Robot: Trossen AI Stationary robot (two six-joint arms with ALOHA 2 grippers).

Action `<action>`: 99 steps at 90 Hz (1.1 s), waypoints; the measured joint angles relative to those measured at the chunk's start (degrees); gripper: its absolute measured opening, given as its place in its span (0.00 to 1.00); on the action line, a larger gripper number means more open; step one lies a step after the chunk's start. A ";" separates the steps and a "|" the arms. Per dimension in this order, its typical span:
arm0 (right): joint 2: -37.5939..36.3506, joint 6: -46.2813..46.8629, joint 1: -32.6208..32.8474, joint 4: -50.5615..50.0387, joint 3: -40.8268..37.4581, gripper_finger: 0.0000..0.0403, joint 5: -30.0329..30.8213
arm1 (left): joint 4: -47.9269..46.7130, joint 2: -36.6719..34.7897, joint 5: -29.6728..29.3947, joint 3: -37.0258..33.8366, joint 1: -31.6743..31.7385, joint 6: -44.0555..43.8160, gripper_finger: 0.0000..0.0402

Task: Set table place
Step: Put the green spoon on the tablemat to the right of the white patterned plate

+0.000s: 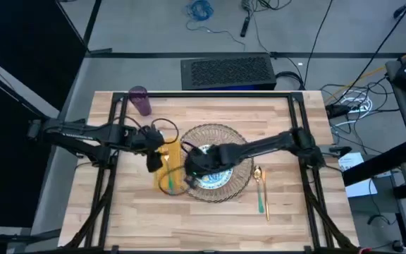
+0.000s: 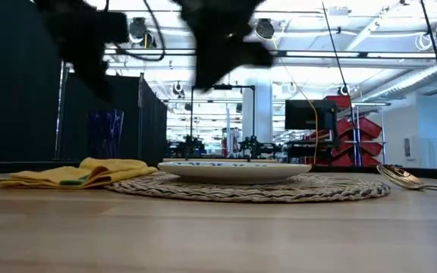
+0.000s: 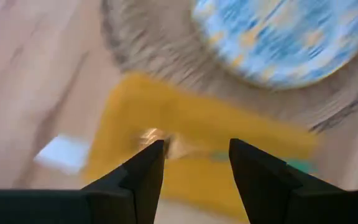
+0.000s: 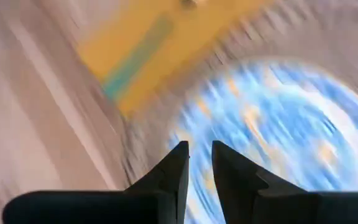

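**Place nearly laid; both arms over the napkin and plate**

Wooden table (image 1: 210, 212) carries the setting. Nearest, the spoon (image 1: 260, 189) lies just right of the woven mat (image 1: 240, 182). On the mat sits the plate (image 2: 234, 171), with the right gripper (image 4: 196, 163) above it, fingers a narrow gap apart and empty. Beside the mat, the napkin (image 3: 185, 124) holds the fork (image 1: 166, 176); the left gripper (image 3: 194, 158) hangs over it, spread, holding nothing. Farthest, the cup (image 1: 141, 100) stands at the corner.

Judgement: fork and napkin placement is in hand; next, bring the cup in.
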 joint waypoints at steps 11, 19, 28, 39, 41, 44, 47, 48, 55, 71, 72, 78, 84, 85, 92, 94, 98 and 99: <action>-0.97 7.58 5.49 -13.78 0.00 0.14 1.85 | 10.22 0.69 1.52 0.00 -1.62 -1.18 0.41; -0.96 13.65 9.67 -21.85 -0.23 0.14 6.03 | 16.59 2.63 4.23 0.00 -2.37 -1.26 0.41; -0.98 19.89 13.13 -25.76 -1.44 0.13 10.10 | 24.12 6.10 5.60 0.00 -2.95 -2.09 0.41; -1.01 21.39 14.75 -25.84 -1.46 0.13 12.07 | 33.49 9.90 5.63 0.00 -3.06 -2.14 0.41; -1.01 21.02 14.83 -25.25 -1.46 0.13 11.95 | 34.93 10.37 5.63 0.00 -3.06 -2.12 0.41; -0.99 20.35 14.85 -24.26 -1.46 0.13 11.72 | 37.26 11.01 5.63 0.00 -3.05 -1.85 0.41; -0.99 19.71 14.85 -23.54 -1.46 0.13 11.68 | 38.92 11.57 5.64 0.28 -3.01 -1.12 0.41; -0.99 19.52 14.84 -23.39 -1.46 0.13 11.69 | 39.31 11.71 5.63 0.41 -2.99 -0.75 0.41; -0.99 17.77 14.61 -21.46 -1.46 0.13 11.70 | 42.04 12.45 5.54 1.47 -2.78 2.91 0.41; -0.96 12.34 14.02 -19.21 -1.44 0.13 11.79 | 42.13 12.70 3.58 3.54 -2.52 9.39 0.41; -0.96 11.94 14.02 -19.69 -1.44 0.13 11.84 | 41.84 12.70 3.56 3.68 -2.50 9.63 0.41; -0.96 11.37 14.37 -25.25 -1.44 0.13 12.16 | 39.57 13.20 3.47 4.86 -2.39 9.84 0.41; -1.00 13.73 15.19 -29.49 -1.72 0.13 13.31 | 36.79 14.20 3.47 6.05 -2.21 9.80 0.41; -1.16 13.61 15.33 -29.10 -1.99 0.13 13.52 | 36.28 14.39 3.47 6.15 -2.21 9.80 0.41; -4.06 11.36 16.77 -26.78 -5.53 0.13 15.02 | 34.70 16.38 3.47 7.00 -1.96 9.86 0.41; -4.92 11.47 17.01 -26.39 -6.24 0.13 15.64 | 34.85 16.88 3.44 7.30 -1.82 9.84 0.41; -6.71 13.77 17.70 -26.55 -7.72 0.13 17.81 | 35.31 17.85 3.37 7.88 -1.70 9.86 0.41; -7.06 14.57 17.90 -27.05 -8.14 0.13 18.21 | 35.33 18.08 3.34 8.01 -1.64 9.86 0.41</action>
